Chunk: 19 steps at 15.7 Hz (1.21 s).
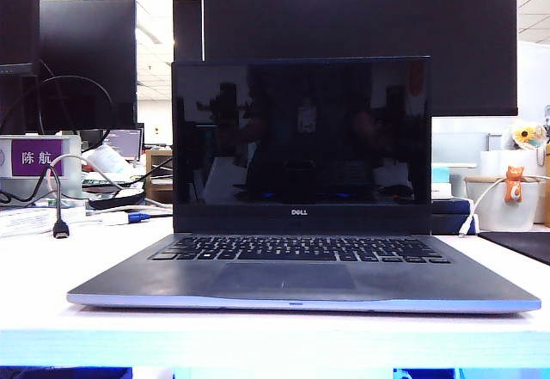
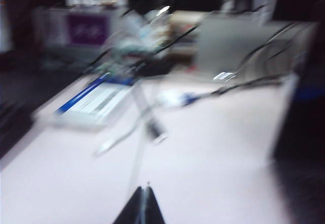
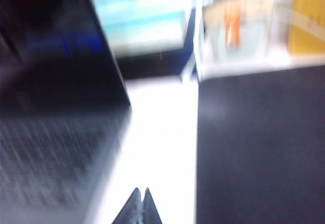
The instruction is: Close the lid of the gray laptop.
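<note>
The gray laptop (image 1: 301,267) sits dead center on the table (image 1: 34,310), lid (image 1: 301,134) fully upright at 12 o'clock. Left gripper (image 2: 144,206) and right gripper (image 3: 141,206) hover off its sides, tips pressed together, probably for pushing.

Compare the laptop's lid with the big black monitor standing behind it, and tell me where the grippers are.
The lid is smaller, stands upright on the gray laptop and carries a DELL logo; the monitor is far wider and runs out of the picture's top. The lid's screen is glossy and mirrors the room; the monitor looks flat black. Both are dark. The left gripper and right gripper, fingertips together, are over the white table beside the laptop, touching nothing.
</note>
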### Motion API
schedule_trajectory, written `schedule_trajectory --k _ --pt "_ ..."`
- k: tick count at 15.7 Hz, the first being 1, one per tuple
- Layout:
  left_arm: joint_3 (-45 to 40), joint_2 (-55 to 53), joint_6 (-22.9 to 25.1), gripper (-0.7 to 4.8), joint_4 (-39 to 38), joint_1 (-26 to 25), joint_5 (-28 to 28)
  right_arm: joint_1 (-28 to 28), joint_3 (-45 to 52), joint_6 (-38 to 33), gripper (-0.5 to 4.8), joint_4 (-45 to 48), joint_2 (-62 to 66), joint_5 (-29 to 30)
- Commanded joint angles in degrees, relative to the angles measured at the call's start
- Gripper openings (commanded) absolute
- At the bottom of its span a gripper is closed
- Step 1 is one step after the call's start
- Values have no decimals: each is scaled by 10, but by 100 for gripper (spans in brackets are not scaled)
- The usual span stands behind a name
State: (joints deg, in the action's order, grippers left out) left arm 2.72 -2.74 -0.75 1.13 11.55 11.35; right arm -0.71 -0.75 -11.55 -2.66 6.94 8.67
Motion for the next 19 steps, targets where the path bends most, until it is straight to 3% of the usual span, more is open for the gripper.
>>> schedule_trajectory --k 1,4,8,10,15,19 --pt "56 -12 -42 -6 8 0 -11 -1 -63 -41 -5 33 3 -33" --pt "137 -93 -50 -6 9 0 -21 -1 -135 -41 -5 50 40 -91" --pt "279 -284 21 -6 16 0 -90 -1 -202 -40 -5 60 149 -84" --pt "370 -392 80 -6 3 0 -114 -1 -252 -30 -5 37 219 -37" --pt "564 -591 172 -6 -49 0 -217 0 -360 36 -5 -72 358 48" --pt "734 -724 245 -6 -184 0 -336 0 -393 46 -5 -109 388 141"
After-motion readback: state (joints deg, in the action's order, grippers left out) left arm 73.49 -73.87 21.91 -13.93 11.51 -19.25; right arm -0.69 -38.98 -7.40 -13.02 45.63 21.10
